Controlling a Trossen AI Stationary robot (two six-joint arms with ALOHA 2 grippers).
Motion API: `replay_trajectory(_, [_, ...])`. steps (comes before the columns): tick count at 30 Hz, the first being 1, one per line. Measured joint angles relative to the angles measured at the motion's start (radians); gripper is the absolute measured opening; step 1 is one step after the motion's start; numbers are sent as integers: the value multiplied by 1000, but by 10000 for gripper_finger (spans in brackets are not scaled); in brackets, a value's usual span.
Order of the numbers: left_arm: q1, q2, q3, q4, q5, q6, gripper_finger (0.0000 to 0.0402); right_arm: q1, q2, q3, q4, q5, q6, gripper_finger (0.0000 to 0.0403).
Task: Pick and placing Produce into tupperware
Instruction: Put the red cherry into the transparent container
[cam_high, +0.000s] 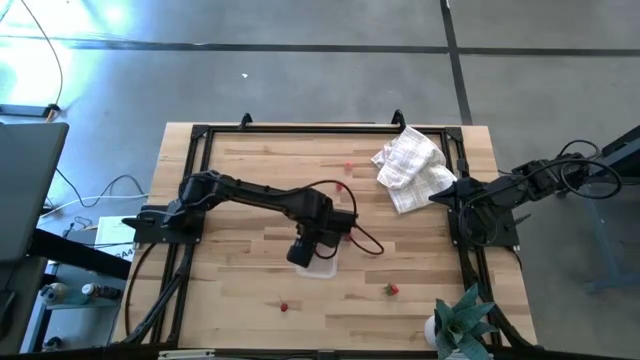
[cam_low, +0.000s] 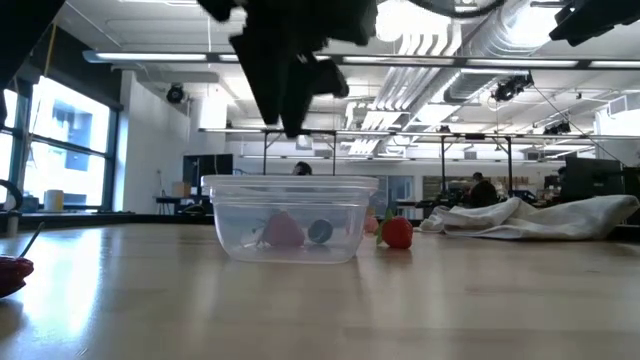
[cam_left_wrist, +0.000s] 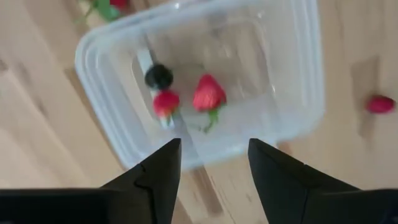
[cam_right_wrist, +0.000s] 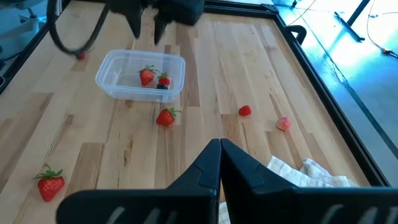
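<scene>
The small clear plastic box with rounded corners (cam_right_wrist: 140, 76) sits near the middle of the wooden table (cam_high: 250, 290), and it already has three little pieces of fruit in it: a red berry with a green stalk (cam_left_wrist: 209, 94), a smaller red berry (cam_left_wrist: 165, 102) and a dark round berry (cam_left_wrist: 158, 76). So part of the job looks done. The left gripper (cam_left_wrist: 211, 163) hangs right above the box with its two dark fingers spread apart and nothing between them. More fruit is not in the box yet (five pieces, as far as I can count). One red berry with green leaves (cam_right_wrist: 165, 116) lies just beside the box, two small red ones (cam_right_wrist: 245, 111) and (cam_right_wrist: 283, 123) lie farther from the box toward the white checked cloth (cam_high: 410, 165), one big red berry with leaves (cam_right_wrist: 51, 183) lies well away from the box, and a tiny red piece (cam_right_wrist: 79, 55) lies past the box on its far side. The right gripper (cam_right_wrist: 220, 152) waits far from the box, close to the cloth, with its fingers pressed together and holding nothing
</scene>
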Motion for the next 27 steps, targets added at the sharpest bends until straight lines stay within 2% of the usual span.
replay_trajectory(8, [-78, 0, 176, -184, 71, 17, 165, 0, 0, 0, 0, 0, 0, 0])
replay_trajectory(16, [-248, -2, 293, -186, 75, 58, 149, 0, 0, 0, 0, 0, 0, 0])
replay_trajectory(21, [-370, -2, 296, -186, 1, -81, 141, 0, 0, 0, 0, 0, 0, 0])
replay_trajectory(27, [-490, -2, 296, -186, -116, -401, 140, 0, 0, 0, 0, 0, 0, 0])
